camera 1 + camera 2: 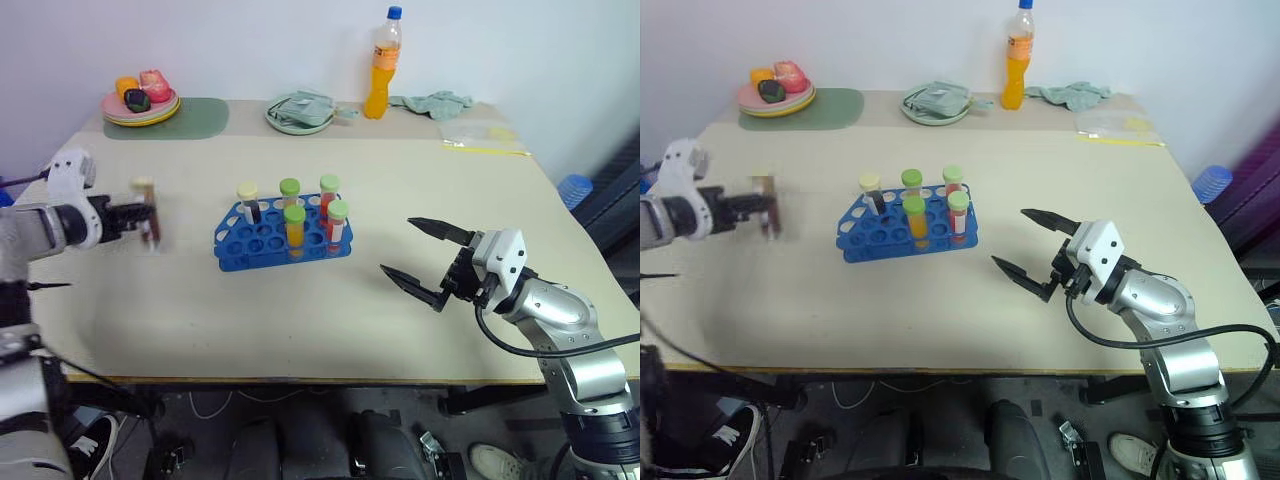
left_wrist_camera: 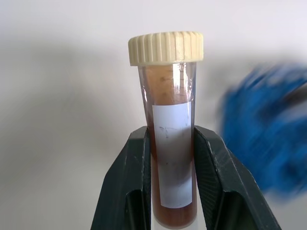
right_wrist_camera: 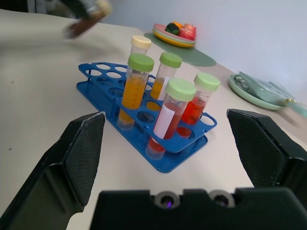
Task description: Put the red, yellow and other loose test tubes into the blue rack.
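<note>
Left claw: clamped on the cream-capped maroon tube, pads pressed to both sides of its lower half, over the paper label.
Tube in hand: upright between the fingers, cap well clear above them, lifted off the table to the left of the blue rack.
Handling: judged light and stiff, clear plastic, smooth and probably slippery (label likely gave the pads some bite); ribbed cap best left free, low hold apt to block seating in a hole.
Rack: five capped tubes standing in it, several holes free on its left end.
Right claw: spread wide and empty, hovering to the right of the rack, fingers pointed toward it.
</note>
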Robot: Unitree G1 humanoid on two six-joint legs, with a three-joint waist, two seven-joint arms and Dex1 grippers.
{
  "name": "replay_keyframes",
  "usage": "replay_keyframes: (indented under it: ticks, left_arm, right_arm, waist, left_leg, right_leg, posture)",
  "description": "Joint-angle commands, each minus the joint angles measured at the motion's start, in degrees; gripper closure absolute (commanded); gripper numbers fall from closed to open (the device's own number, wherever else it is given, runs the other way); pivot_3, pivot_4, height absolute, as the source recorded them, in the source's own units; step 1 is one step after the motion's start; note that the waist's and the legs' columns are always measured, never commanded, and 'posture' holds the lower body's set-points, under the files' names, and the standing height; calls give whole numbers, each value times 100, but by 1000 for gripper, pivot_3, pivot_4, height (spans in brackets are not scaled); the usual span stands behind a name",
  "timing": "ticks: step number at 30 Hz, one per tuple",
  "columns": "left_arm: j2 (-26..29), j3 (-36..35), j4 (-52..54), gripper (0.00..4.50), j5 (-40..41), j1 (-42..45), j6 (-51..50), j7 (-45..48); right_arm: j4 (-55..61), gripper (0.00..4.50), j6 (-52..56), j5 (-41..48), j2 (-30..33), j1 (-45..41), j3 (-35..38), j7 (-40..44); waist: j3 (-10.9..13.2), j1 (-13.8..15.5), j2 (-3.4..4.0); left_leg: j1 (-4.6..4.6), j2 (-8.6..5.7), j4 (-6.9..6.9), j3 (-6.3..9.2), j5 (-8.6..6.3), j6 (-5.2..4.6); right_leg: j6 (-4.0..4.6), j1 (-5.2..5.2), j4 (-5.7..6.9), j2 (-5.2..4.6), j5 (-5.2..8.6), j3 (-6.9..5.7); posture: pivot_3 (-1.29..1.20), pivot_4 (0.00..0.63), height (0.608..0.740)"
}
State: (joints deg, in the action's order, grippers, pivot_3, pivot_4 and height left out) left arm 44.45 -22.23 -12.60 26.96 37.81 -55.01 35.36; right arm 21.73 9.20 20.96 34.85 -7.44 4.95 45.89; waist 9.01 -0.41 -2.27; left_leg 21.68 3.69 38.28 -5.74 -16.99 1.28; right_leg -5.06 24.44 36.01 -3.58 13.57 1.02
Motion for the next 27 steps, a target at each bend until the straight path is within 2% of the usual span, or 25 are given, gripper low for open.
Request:
replay_keyframes:
  ticks: [1,2,7,13,20,27]
  left_arm:
    - [-606,-544,852,3816,23,-265,1946,-150]
    - [-803,-398,1011,3816,-61,-462,2683,186]
    - [-1263,351,1479,3816,-373,-1117,4340,937]
    - [-1629,720,1442,3816,-788,-1640,5862,1016]
    - [-1833,1083,1190,3816,-1105,-2123,6664,975]
    - [-1969,1447,735,3816,-1515,-2196,7291,827]
  right_arm:
    - [71,0,-64,-4,31,-169,69,-40]
    - [36,0,-59,-15,47,-243,51,-26]
    - [-110,0,-44,-23,107,-468,89,29]
    - [-87,0,-78,-17,197,-293,259,63]
    - [18,0,-40,-6,250,-174,349,-17]
    - [124,0,117,1,279,-275,354,-108]
  waist:
    - [-1,-8,-1]
    - [-1,-23,1]
    - [-2,-25,3]
    - [-4,-20,4]
    - [-4,-22,3]
    - [-5,-23,3]
  left_leg:
    - [1,0,0,0,0,0]
    - [0,0,0,0,0,0]
    - [-11,1,-5,-5,0,0]
    - [-9,0,-5,-4,-1,-1]
    - [-11,1,-6,-4,-1,-2]
    - [-11,1,-6,-3,-2,-3]
  right_leg:
    - [-4,0,0,0,-2,0]
    - [-12,0,0,1,-7,0]
    - [-12,-1,0,5,-7,5]
    - [-13,-4,-5,4,-8,6]
    - [-14,-5,-5,4,-8,6]
    - [-13,-5,-6,4,-7,5]
  posture:
    - [0,150,740]
    - [0,150,740]
    - [0,150,740]
    - [0,150,740]
    - [0,150,740]
    - [0,150,740]
